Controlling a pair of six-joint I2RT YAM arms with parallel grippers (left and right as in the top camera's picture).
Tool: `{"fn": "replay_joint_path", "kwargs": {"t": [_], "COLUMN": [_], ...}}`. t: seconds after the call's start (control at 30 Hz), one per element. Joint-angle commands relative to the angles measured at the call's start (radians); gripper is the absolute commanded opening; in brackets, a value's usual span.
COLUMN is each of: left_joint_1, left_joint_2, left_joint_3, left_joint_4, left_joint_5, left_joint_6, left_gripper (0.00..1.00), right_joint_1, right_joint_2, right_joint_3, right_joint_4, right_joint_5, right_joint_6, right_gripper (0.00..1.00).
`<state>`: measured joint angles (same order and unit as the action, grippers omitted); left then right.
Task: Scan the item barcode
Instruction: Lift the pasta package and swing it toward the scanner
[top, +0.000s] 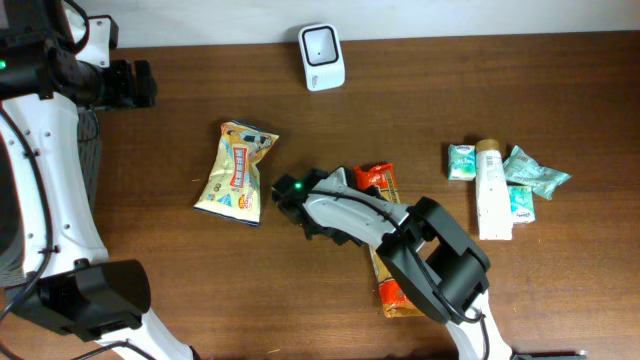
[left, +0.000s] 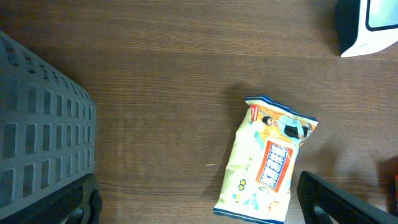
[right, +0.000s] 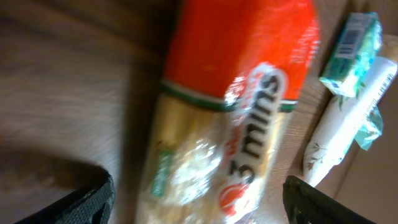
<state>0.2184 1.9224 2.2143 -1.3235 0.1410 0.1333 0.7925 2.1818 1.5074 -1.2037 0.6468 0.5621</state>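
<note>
The white barcode scanner (top: 322, 57) stands at the table's far edge and shows in the left wrist view's top right corner as the scanner (left: 370, 25). The item, a red and orange noodle packet (top: 383, 178), lies flat on the table, partly under my right arm. In the right wrist view the packet (right: 236, 106) is blurred and fills the centre. My right gripper (right: 199, 202) is open above it, with a finger on either side and not touching it. My left gripper (top: 140, 83) hangs open and empty at the far left. A yellow snack bag (top: 237, 173) lies left of centre.
Green tissue packs (top: 462, 161), a white tube (top: 492, 190) and teal packets (top: 535, 172) lie grouped at the right. A grey mesh basket (left: 37, 124) stands at the left edge, close to my left arm. The yellow bag (left: 267, 155) lies between the left fingers' line of sight.
</note>
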Motion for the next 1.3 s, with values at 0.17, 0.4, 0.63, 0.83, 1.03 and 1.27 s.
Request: {"fn": "replay_joint_path", "kwargs": {"t": [0.17,0.4,0.63,0.83,1.03,1.27], "left_joint_1": [0.0,0.0,0.0,0.0,0.001,0.0], "left_joint_2": [-0.004,-0.004,-0.004,-0.004,-0.004,-0.004], "left_joint_3": [0.008,0.008,0.008,0.008,0.008,0.008], "left_joint_4": [0.001,0.001,0.001,0.001,0.001,0.001], "left_joint_5": [0.0,0.0,0.0,0.0,0.0,0.0], "left_joint_6": [-0.009,-0.009,-0.009,-0.009,-0.009,-0.009], "left_gripper": [0.99,0.99,0.99,0.99,0.99,0.99], "right_joint_1": [-0.1,-0.1,-0.132,-0.38,-0.433,-0.458], "right_joint_2": [0.034,0.03,-0.256,-0.29,-0.098,-0.049], "right_joint_3": [-0.2,-0.185,-0.025,-0.06,-0.091,-0.093], "right_joint_4": [0.119,0.111,0.086,0.147,0.185,0.167], "right_joint_5": [-0.037,-0.076,-0.6,-1.13,-1.2,-1.218], "right_joint_6": [0.079,0.058,-0.222,-0.506,-0.62,-0.641], "right_gripper": [0.29,0.04,0.04,0.04,0.04,0.29]}}
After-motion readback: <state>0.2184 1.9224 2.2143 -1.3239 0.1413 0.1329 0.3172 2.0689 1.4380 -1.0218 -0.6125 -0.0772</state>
